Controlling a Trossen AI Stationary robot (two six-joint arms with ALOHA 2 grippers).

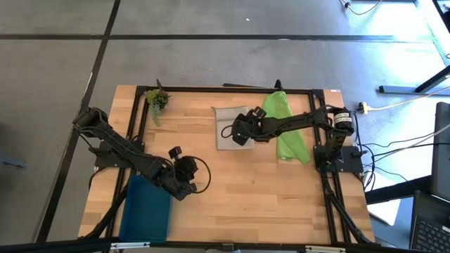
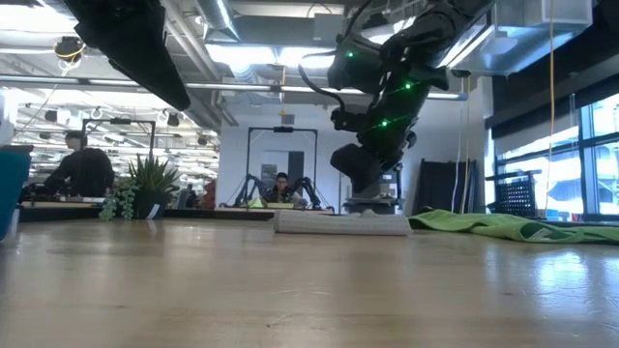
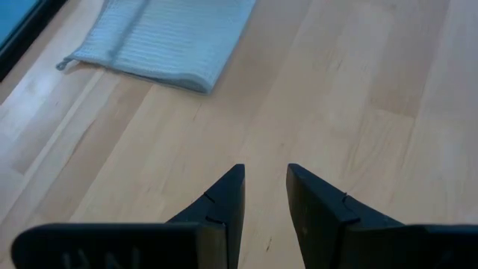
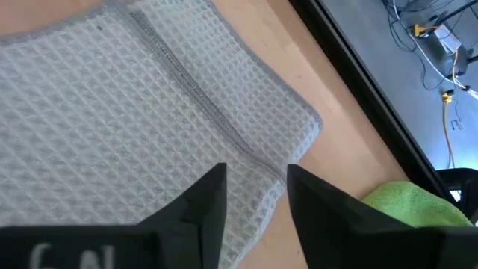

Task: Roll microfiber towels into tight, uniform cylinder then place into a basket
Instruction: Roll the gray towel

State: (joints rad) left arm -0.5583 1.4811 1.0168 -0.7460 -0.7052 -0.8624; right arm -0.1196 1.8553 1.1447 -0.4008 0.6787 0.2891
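Note:
The light grey towel (image 1: 226, 126) lies flat and folded on the table's far middle; it also shows in the low view (image 2: 338, 223) and the left wrist view (image 3: 160, 37). The lime green towel (image 1: 287, 130) lies crumpled to its right. My right gripper (image 1: 239, 132) is open low over the grey towel's right-hand edge (image 4: 246, 157), its fingers pointing down and toward the table's left. My left gripper (image 1: 184, 172) is open a little and empty over bare wood (image 3: 265, 187), beside the teal basket (image 1: 146, 207) at the near left. My right gripper's fingertips stand on either side of the grey towel's hemmed edge (image 4: 258, 168), slanting from above and from the right. I cannot tell whether they touch the cloth. The towel lies flat on the table.
A small green plant sprig (image 1: 157, 100) lies at the far left corner. A black frame (image 1: 232, 89) runs along the table's far edge and sides. Bare wood lies between the two grippers and along the near right (image 1: 281, 204).

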